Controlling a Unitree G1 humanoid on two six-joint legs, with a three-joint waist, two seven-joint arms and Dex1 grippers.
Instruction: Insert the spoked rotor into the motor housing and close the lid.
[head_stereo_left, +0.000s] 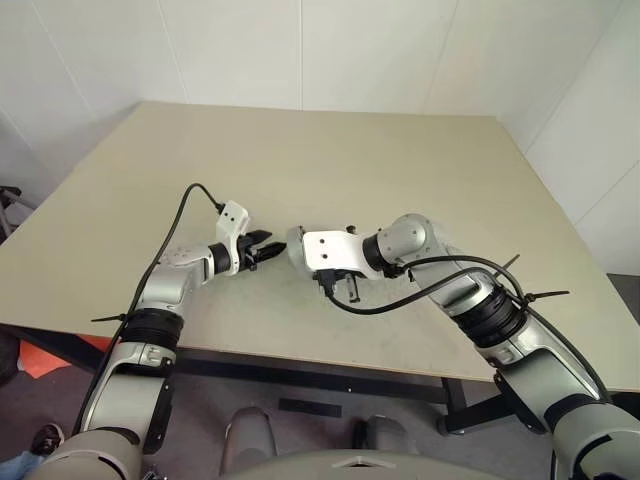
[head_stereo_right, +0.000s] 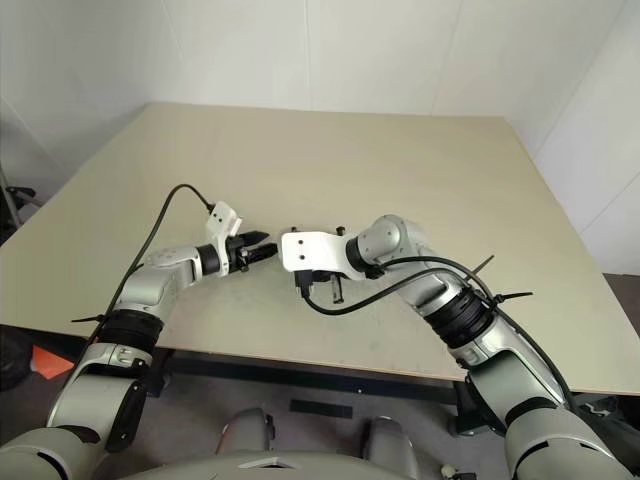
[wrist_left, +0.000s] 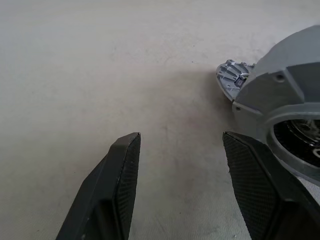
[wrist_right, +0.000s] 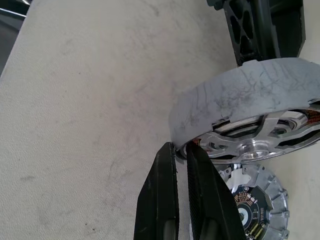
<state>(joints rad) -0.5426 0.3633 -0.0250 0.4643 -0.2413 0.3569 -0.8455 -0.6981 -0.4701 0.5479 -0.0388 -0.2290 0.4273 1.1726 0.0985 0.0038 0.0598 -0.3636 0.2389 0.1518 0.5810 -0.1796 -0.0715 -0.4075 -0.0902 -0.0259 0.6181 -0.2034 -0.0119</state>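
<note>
From the head, the two arms meet near the front edge of the tabletop (head_stereo_left: 330, 150); the far half lies bare. Past the left claw (wrist_left: 180, 165), its fingers spread and holding nothing, sits the lid (wrist_left: 231, 80). The right claw (wrist_right: 181, 150) pinches the rim of the motor housing (wrist_right: 245, 112), lifted over the lid.
</note>
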